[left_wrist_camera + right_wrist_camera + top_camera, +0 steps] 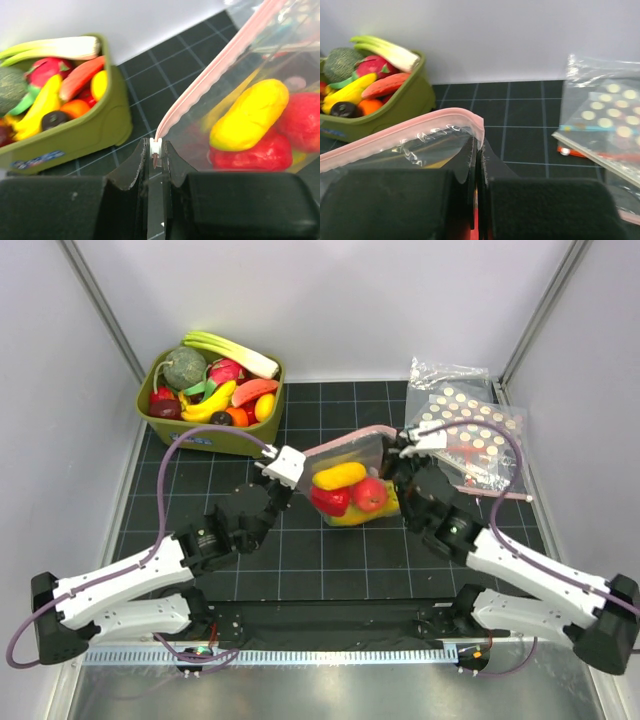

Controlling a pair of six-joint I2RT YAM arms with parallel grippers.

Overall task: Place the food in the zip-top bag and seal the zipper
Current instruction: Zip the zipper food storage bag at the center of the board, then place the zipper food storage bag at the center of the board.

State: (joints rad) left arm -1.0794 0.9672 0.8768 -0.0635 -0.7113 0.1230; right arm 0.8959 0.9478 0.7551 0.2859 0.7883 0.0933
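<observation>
The clear zip-top bag [368, 456] hangs stretched between my two grippers over the middle of the mat. Its pink zipper [340, 444] runs along the top edge. Inside are an orange-yellow fruit [340, 476], a round red fruit [371, 494], another red piece and something yellow underneath. My left gripper [303, 464] is shut on the white slider [156, 147] at the zipper's left end. My right gripper [396, 454] is shut on the bag's right top corner [475, 125]. The fruit also shows through the bag in the left wrist view [250, 115].
A green bin [215, 440] full of toy produce stands at the back left. Larger clear bags with coloured dots [470, 430] lie at the back right, close to my right arm. White walls bound the black grid mat.
</observation>
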